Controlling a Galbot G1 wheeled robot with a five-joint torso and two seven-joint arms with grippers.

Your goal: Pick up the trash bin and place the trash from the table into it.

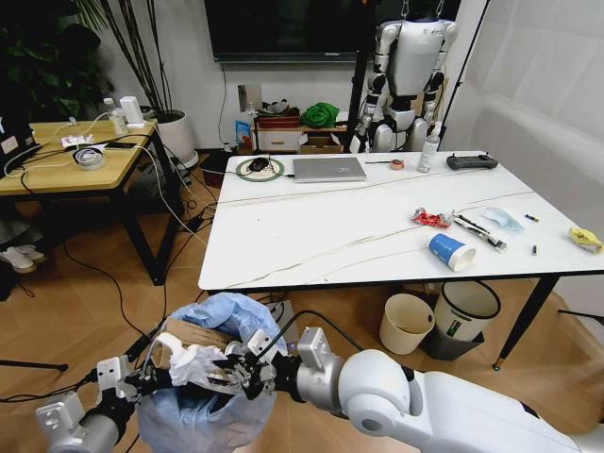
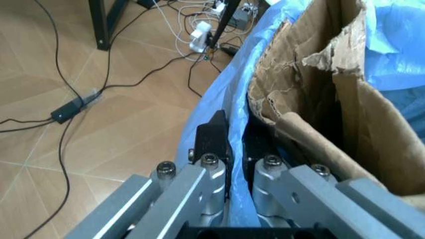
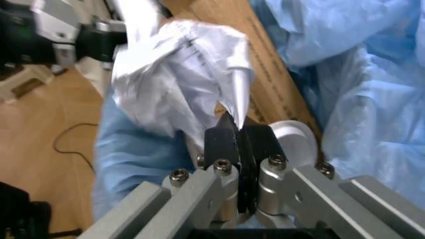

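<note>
The trash bin, lined with a crinkled light-blue bag, hangs low in front of me, left of the table. My left gripper is shut on the bag-covered rim. A torn brown cardboard box stands inside the bin. My right gripper is over the bin's mouth, shut on a crumpled white tissue. On the table's right part lie a red wrapper, a blue paper cup, a light-blue mask and a yellow scrap.
A silver laptop and a black controller sit at the table's far edge. Under its right side stand a cream bucket and a white bin with a black rim. A wooden-topped table is at the left, with cables on the floor.
</note>
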